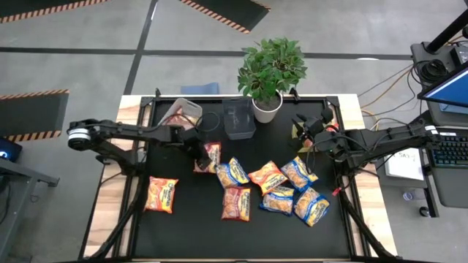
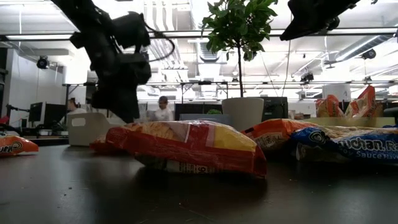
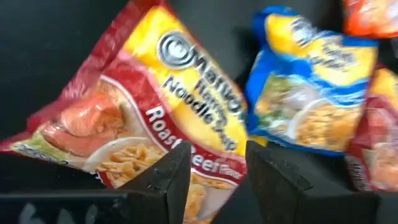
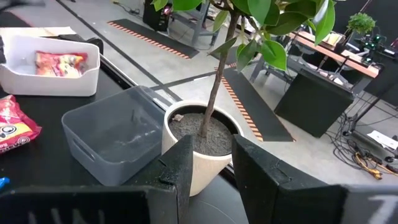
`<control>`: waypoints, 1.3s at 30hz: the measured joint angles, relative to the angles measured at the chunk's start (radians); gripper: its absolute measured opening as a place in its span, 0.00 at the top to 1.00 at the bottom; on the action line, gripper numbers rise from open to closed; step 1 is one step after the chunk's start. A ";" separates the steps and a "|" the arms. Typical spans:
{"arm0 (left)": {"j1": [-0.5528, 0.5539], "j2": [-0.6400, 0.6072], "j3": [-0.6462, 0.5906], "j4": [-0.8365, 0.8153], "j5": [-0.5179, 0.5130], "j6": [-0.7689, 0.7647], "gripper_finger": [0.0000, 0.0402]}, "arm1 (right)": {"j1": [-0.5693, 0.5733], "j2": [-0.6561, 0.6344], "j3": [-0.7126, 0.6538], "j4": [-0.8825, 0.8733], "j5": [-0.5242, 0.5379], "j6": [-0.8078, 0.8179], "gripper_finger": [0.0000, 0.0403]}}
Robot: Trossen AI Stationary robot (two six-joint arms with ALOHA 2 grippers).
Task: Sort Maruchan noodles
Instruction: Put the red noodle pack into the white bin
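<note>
Several Maruchan noodles packets lie flat mid-table, among them a red one (image 1: 235, 203), blue ones (image 1: 232, 173) (image 1: 300, 173) and an orange one (image 1: 161, 193). My left gripper (image 3: 217, 165) points steeply down over the near end of a red Roast Beef packet (image 3: 155, 93) (image 1: 212, 157). Its fingers stand a little apart and the packet's print shows in the gap. That packet seems to lie on the table next to a blue one (image 3: 311, 93). My right gripper (image 4: 211, 155) hangs raised at the far right (image 1: 303, 128), slightly open and empty, facing the plant pot (image 4: 199, 134). My left gripper comes from above at a slant over the red packet's near end (image 3: 214, 180). I cannot tell whether its fingers touch the packet.
A white bin (image 1: 183, 111) holding a red packet (image 4: 59, 62) stands at the far left. A grey bin (image 1: 239, 119) stands beside the potted plant (image 1: 269, 73) at the far middle. The near part of the black table (image 1: 190, 234) is bare.
</note>
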 joint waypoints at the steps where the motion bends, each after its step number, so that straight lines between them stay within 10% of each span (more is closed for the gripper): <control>1: 0.000 -0.014 0.000 0.000 -0.006 0.002 0.64 | 0.000 0.000 0.000 0.000 0.000 0.000 0.75; 12: -0.021 -0.118 0.000 -0.007 -0.079 0.081 0.60 | 0.000 0.000 0.000 0.000 0.000 -0.001 0.75; 21: 0.028 -0.038 0.000 0.000 -0.465 0.190 0.67 | 0.000 0.000 -0.001 0.000 0.000 -0.003 0.75; 39: 0.326 0.226 0.058 0.171 -0.580 0.331 0.89 | 0.000 0.000 -0.001 0.003 0.000 -0.026 0.75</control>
